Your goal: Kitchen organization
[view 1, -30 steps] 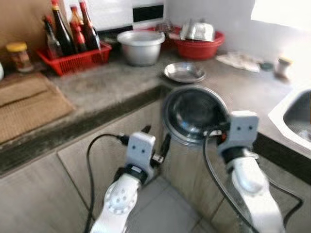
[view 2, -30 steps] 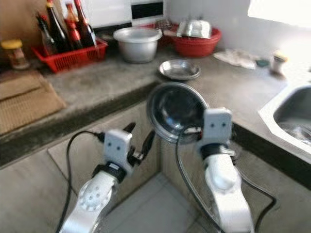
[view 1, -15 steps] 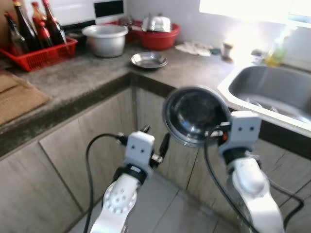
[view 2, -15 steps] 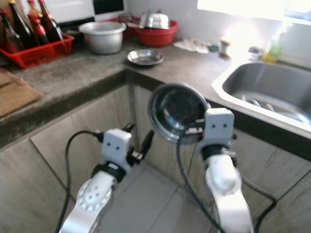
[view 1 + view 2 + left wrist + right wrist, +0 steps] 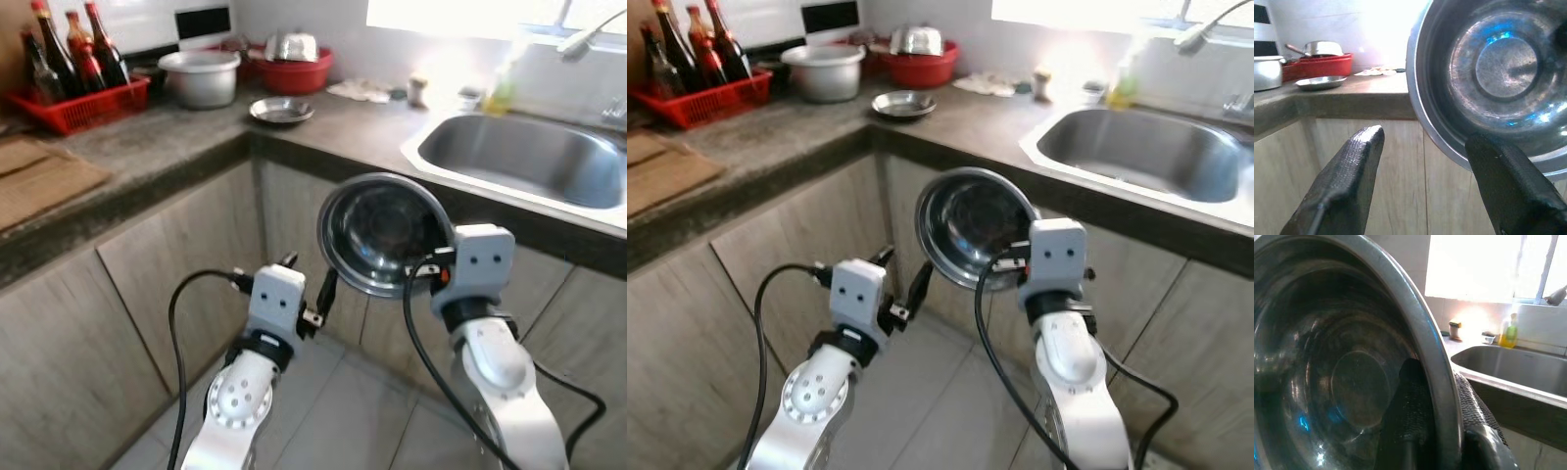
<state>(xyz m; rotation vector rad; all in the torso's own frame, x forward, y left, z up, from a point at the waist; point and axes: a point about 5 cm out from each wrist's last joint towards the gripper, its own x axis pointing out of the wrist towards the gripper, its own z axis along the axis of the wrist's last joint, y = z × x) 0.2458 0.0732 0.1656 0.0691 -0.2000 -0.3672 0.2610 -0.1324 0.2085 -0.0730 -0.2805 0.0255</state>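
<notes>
The left eye view showed the right gripper (image 5: pixel 431 272) holding a round stainless steel bowl (image 5: pixel 384 233) in the air, in front of the wooden cabinet doors (image 5: pixel 186 255) and below the edge of the grey stone counter (image 5: pixel 176 137). The bowl was tilted on its side, with its open face turned toward the camera. In the right wrist view one black finger (image 5: pixel 1413 401) lay inside the bowl and the other finger outside, so the rim (image 5: pixel 1435 357) was pinched between them.

The left gripper (image 5: pixel 306 284) was just to the left of the bowl and a little lower, not touching it. Its two fingers (image 5: pixel 1347 181) were spread apart with nothing between them.

On the far left of the counter stood a red plastic basket (image 5: pixel 83 103) with dark bottles (image 5: pixel 69 44). To the right of it were a grey metal pot (image 5: pixel 201 76), a red plastic basin (image 5: pixel 289 70) and a small flat steel plate (image 5: pixel 281 110). On the right, a stainless steel sink (image 5: pixel 519 157) was set in the counter, and near it stood what was probably a yellow soap bottle (image 5: pixel 502 88), though the strong light made it hard to see.
</notes>
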